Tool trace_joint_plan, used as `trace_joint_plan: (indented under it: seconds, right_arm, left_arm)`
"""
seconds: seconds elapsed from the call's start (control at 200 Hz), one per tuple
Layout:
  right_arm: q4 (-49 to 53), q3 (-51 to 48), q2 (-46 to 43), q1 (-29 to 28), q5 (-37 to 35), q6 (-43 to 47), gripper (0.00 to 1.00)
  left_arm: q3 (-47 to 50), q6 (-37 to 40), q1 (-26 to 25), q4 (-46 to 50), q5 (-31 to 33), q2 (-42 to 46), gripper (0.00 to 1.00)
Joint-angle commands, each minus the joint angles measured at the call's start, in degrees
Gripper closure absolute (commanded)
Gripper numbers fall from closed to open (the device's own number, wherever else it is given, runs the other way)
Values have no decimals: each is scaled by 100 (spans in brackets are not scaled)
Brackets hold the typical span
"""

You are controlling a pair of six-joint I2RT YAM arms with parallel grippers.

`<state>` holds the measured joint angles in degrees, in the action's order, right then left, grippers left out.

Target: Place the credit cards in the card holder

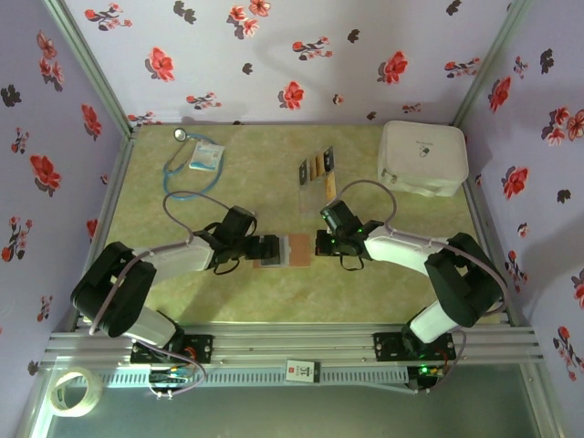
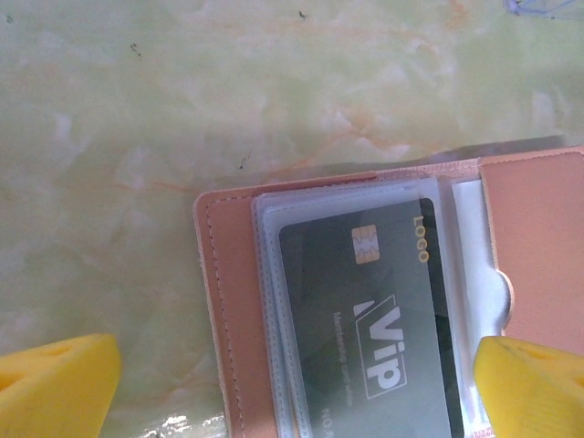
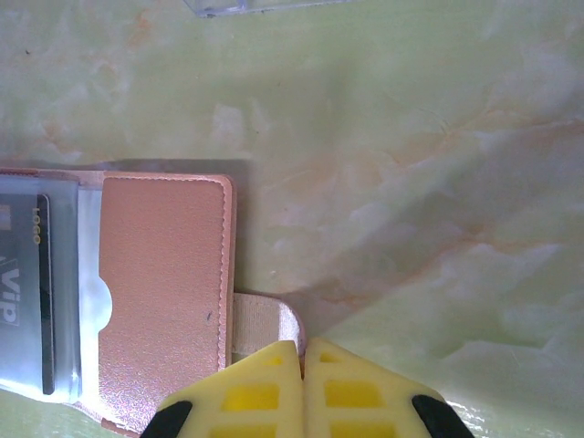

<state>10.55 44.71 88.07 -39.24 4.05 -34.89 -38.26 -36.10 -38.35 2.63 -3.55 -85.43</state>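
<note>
The reddish-brown card holder [image 1: 290,249] lies open on the table between my two grippers. A black VIP credit card [image 2: 365,310] sits inside its clear pocket. My left gripper [image 2: 292,388] is open, its yellow fingers [image 2: 64,383] standing wide on either side of the holder's left half [image 2: 228,301]. My right gripper [image 3: 302,351] is shut beside the closure tab [image 3: 265,319] that sticks out from the holder's right flap [image 3: 164,283]. Several more credit cards [image 1: 317,167], dark and yellow-orange, lie in a row farther back on the table.
A big white rounded case [image 1: 422,157] stands at the back right. A blue stethoscope [image 1: 182,169] and a small packet [image 1: 206,155] lie at the back left. A clear sleeve [image 1: 327,189] rests just behind the right gripper. A tape roll [image 1: 73,391] sits off the table, front left.
</note>
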Motion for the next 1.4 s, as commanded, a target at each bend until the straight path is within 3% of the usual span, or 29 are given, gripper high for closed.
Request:
trace_joint_plan:
  seconds: [0.0, 0.835, 1.395]
  right_arm:
    - [9, -41, -112, 48, 12, 97, 100]
    - [-158, -1, 106, 48, 192, 42, 100]
    - [-281, 88, 315, 48, 280, -16, 100]
  left_arm:
    - [83, -106, -53, -292, -197, -17, 0]
    - [-159, -127, -150, -545, -649, -334, 0]
    - [-202, -135, -141, -383, -695, 768, 0]
